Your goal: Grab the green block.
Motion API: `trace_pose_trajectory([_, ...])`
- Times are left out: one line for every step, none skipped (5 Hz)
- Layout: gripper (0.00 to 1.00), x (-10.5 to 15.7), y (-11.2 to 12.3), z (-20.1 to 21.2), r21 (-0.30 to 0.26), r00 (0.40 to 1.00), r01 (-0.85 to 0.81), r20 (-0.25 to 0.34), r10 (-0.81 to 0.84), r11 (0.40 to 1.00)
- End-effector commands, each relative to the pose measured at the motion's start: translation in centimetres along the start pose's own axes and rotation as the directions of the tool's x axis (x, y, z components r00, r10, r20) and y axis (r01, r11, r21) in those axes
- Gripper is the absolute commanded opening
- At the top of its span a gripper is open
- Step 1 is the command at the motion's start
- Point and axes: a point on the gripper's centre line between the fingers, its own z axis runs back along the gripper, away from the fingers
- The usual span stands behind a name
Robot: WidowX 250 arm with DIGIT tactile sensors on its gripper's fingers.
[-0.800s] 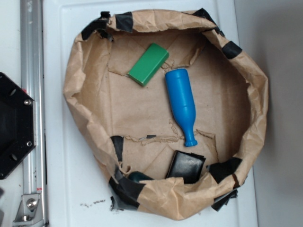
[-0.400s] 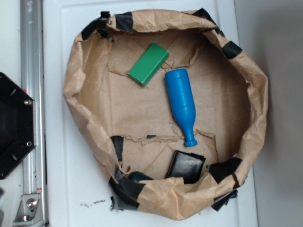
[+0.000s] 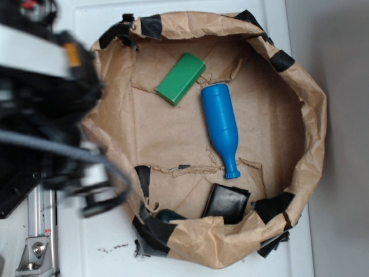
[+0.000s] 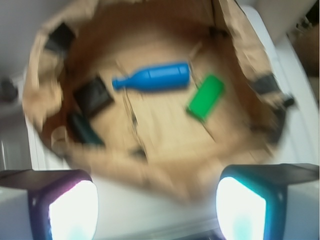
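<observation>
In the exterior view, the robot arm (image 3: pixel 52 109) has now entered at the left side, blurred; a moment ago it was not in the picture. The green block (image 3: pixel 180 78) lies flat, unmoved, in the upper part of the paper-lined basin (image 3: pixel 314 115), just beside the blue bottle (image 3: pixel 221 127). The black box (image 3: pixel 226 203) rests near the lower rim.

In the wrist view, the pincer (image 4: pixel 157 200) is wide and holds nothing, above the white surface (image 4: pixel 305 110) at the near rim. The green block (image 4: pixel 205 97) is ahead and to the right, well apart. I judge that the approach has just started.
</observation>
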Motion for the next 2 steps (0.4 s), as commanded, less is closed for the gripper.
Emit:
trace_pose_trajectory([1.00,2.5,2.6,-5.5,0.014,0.979,-0.201,0.033,0.200,0.980])
trace_pose_trajectory([1.00,2.3,4.3,-8.6,0.021,0.960,-0.279,0.009,0.279,0.960])
